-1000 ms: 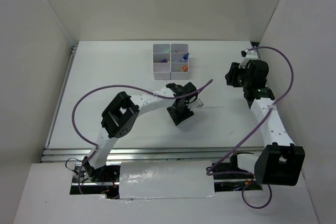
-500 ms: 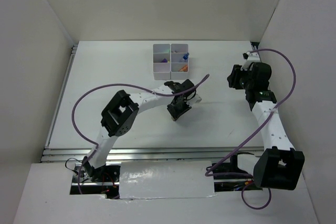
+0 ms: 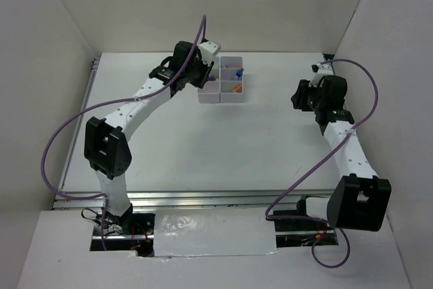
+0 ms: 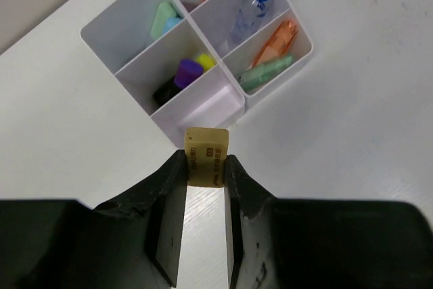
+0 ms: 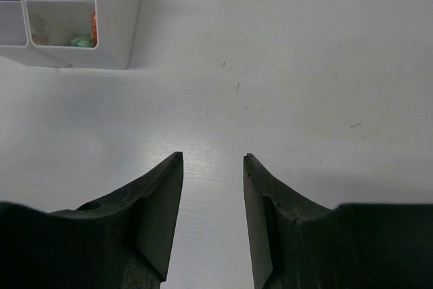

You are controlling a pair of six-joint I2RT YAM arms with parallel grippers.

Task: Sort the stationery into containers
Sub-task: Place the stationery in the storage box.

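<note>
A tiny tan block is pinched between the black fingertips of my left gripper, which is shut on it. It hangs just in front of the near corner of the white containers. Their bins hold a green marker beside an orange marker, a white tube with a blue cap, a purple marker with a yellow-black one, and a light-blue marker. From above, the left gripper is at the left side of the containers. My right gripper is open over bare table, empty.
The right gripper hovers well to the right of the bins, near the right wall. In the right wrist view the containers stand at the upper left. White walls enclose the table on three sides. A purple cable arcs over each arm.
The left arm has swung from the middle of the table up to the bins at the back, its jaws now closed on the tan block. The right arm has barely moved.
</note>
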